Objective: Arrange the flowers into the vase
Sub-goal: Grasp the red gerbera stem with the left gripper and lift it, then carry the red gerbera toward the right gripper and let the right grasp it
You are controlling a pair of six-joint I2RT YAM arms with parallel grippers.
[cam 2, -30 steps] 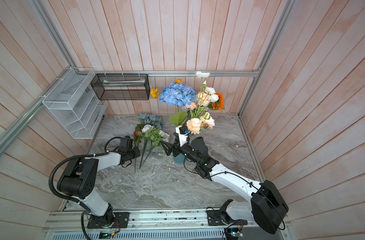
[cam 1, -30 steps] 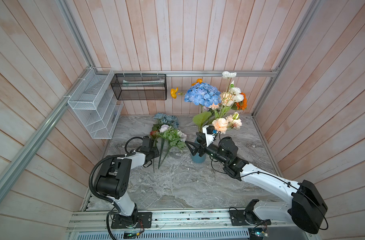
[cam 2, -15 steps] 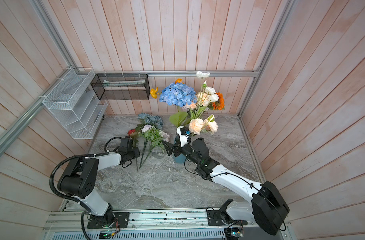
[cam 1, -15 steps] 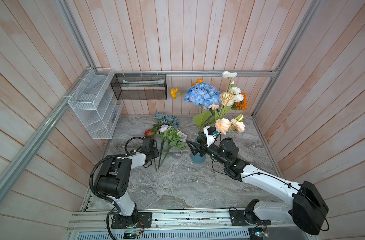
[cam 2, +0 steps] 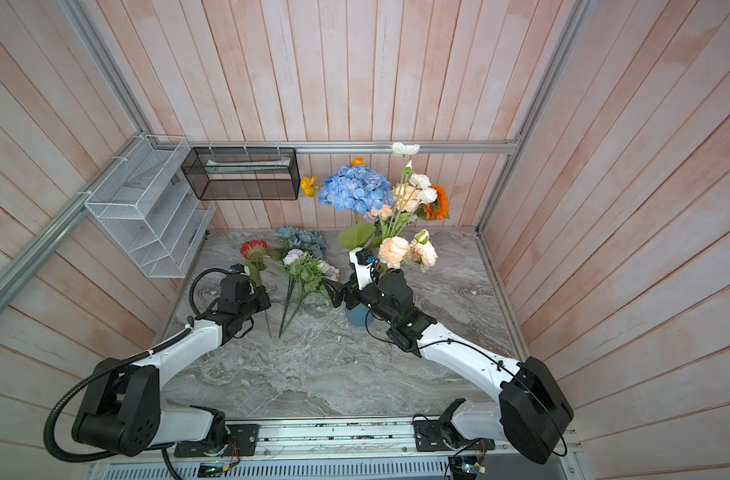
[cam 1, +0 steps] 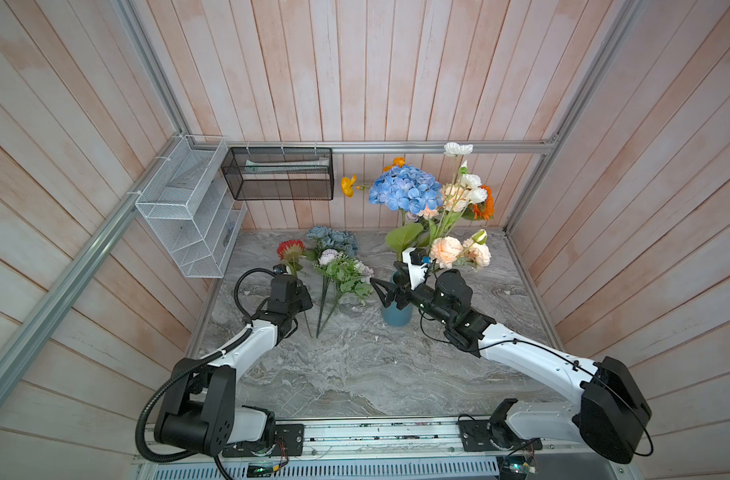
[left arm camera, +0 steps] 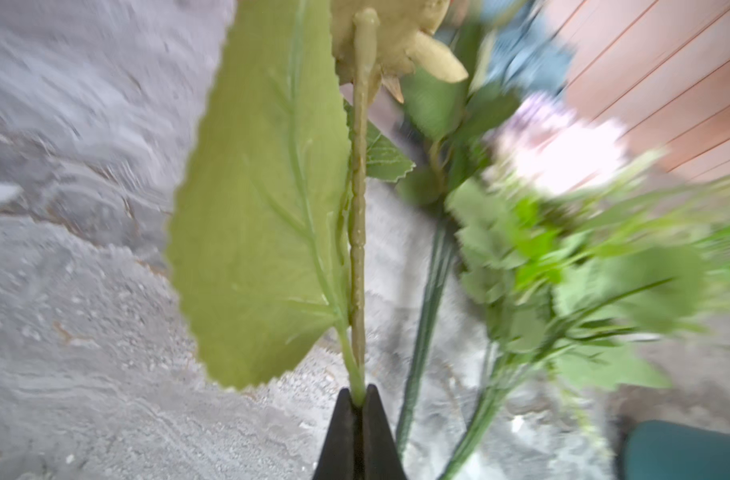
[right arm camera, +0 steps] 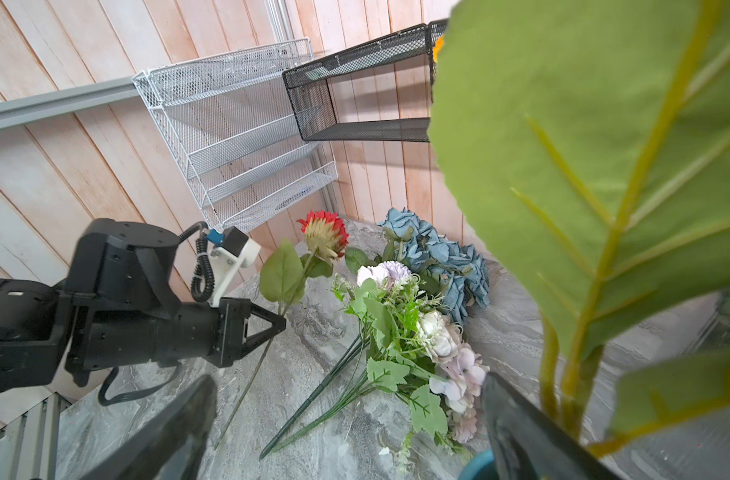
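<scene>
While the left end effector (left arm camera: 358,405) pinches the red sunflower (cam 1: 290,249) by its stem, likely for carrying off the desk (cam 1: 355,374), the right end effector (cam 1: 384,293) hangs spread beside the vase (cam 1: 396,319), probably to take the flower from the left one.

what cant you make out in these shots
- vase mouth: both top views, covered by the right gripper
- loose flowers: left wrist view, motion-blurred
- red flower head: left wrist view, cut off by the frame edge
- flowers in the vase: right wrist view, behind a big leaf
</scene>
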